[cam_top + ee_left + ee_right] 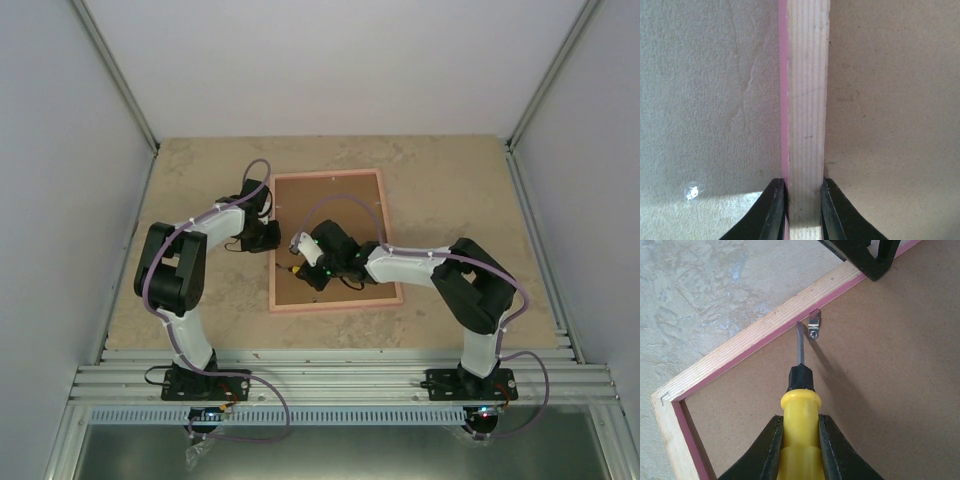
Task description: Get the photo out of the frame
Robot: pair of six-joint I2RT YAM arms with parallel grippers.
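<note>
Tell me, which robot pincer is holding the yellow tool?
The right pincer: it grips the yellow-handled screwdriver. The left pincer only clamps the edge of the frame.

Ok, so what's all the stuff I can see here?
frame: one, pink edge, pale wood back, face down mid-table
board: one, brown, inside the frame
clips: several, silver, on the board by the rails
screwdriver: one, yellow handle, tip beside a clip
table: one, beige, under it all
walls: three, white, around the table
left arm: one, white and black, left jaws shut on the frame's edge
right arm: one, white and black, right jaws shut on the screwdriver
</note>
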